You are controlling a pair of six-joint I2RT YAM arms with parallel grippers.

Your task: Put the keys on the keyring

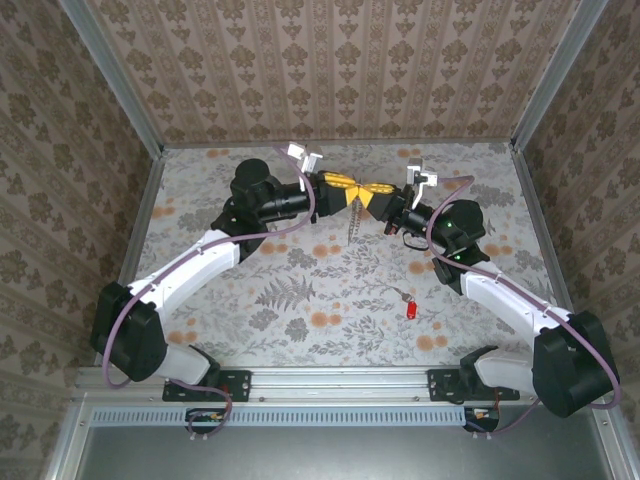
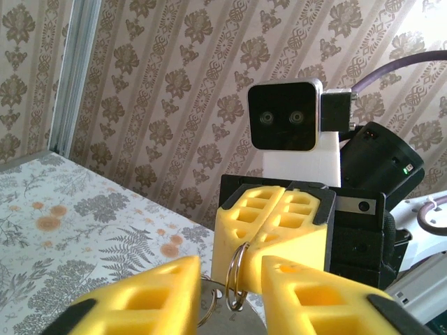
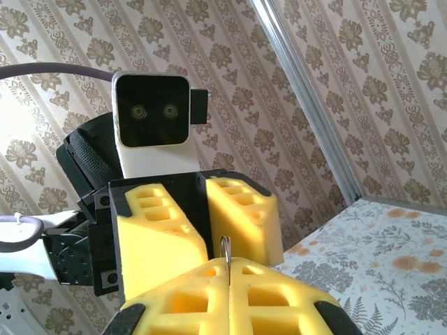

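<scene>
So both arms meet nose to nose up over the far half of the worktop (image 1: 250, 300), and the keyring (image 3: 225, 246) is right there between them. From these shots it looks like a thin round metal split ring. The right claw (image 3: 228, 269) is clamped flat on it, yellow fingers pressed together with the top of the ring poking out of the seam, edge-on to its own camera. The left claw (image 2: 230, 269) faces it with its fingers a bit apart. The ring and some silvery flat bit low down sit in that gap, but honestly it's not possible to tell if those fingers are pinching anything or just straddling it. A short chain (image 1: 350, 225) dangles from the meeting point in the overhead view. The keys (image 1: 408, 306) aren't up there at all. They're lying flat on the worktop well toward the near side, just beside the right forearm and way closer to the right arm than the left. The long axis runs diagonally, silvery end pointing up-left toward the claws and red end toward the near edge. So the thing that matters: the key is below and behind both claws. One of them probably has to let go of the ring and come back down for it, and the right arm has the shorter trip, though it's the one holding the ring.
</scene>
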